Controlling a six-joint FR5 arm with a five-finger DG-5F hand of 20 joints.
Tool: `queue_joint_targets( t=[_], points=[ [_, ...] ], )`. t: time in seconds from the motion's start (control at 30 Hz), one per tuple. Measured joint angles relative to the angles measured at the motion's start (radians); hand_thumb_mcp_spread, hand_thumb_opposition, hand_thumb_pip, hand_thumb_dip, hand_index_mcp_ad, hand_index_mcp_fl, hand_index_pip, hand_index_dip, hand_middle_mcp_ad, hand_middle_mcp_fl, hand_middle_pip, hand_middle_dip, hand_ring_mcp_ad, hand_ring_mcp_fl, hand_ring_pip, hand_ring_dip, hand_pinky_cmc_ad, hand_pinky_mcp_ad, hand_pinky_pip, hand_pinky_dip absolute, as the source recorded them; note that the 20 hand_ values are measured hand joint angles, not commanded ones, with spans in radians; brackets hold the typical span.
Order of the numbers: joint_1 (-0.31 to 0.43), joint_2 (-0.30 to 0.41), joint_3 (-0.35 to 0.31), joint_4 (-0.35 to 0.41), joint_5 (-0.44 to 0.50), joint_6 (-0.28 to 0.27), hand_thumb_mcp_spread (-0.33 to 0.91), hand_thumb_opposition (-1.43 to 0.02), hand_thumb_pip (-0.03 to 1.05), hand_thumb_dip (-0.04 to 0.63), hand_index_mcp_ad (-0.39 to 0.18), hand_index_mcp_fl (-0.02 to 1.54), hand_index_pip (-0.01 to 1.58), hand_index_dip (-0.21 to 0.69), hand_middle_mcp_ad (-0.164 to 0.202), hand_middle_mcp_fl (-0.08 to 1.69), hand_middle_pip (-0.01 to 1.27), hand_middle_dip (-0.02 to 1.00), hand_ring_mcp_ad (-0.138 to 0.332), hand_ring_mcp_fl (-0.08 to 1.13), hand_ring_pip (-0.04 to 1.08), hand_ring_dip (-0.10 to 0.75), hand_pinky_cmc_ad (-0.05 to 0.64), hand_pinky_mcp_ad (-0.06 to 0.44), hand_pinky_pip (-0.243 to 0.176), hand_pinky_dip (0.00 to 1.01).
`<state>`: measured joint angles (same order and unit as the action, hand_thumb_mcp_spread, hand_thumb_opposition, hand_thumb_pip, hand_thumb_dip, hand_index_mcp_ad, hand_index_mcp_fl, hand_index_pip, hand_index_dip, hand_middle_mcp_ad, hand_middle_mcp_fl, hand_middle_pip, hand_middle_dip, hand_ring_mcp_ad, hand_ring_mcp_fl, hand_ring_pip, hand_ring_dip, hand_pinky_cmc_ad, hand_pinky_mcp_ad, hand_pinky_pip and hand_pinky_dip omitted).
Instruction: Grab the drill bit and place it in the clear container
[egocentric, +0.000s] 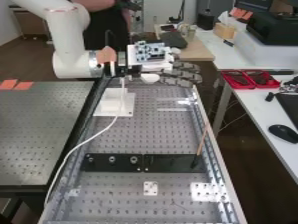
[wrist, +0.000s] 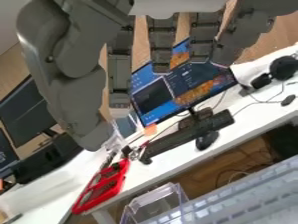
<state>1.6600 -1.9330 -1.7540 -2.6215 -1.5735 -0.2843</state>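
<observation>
Hand (egocentric: 181, 75): open, empty, fingers extended | at bench (egocentric: 149, 135) 12 o'clock edge | clear container (wrist: 154, 196): 1 o'clock, near rail (egocentric: 211, 150) | bench centre open

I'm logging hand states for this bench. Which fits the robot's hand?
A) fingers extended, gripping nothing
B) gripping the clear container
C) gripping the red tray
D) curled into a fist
A: the hand has its fingers extended, with nothing clasped between them and the thumb.
</observation>
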Motion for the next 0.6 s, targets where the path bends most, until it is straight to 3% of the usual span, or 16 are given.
queue_joint_targets(
  t=[0.6],
  points=[
    [-0.067,0.148,-0.026,-0.093,0.100,-0.254,0.41,-0.87,0.59,0.267,-0.168,0.35,0.79,0.110,0.063,0.08,0.13,0.17,0.168,0.00,0.11,0.023,0.291,0.180,-0.075,0.19]
  ],
)
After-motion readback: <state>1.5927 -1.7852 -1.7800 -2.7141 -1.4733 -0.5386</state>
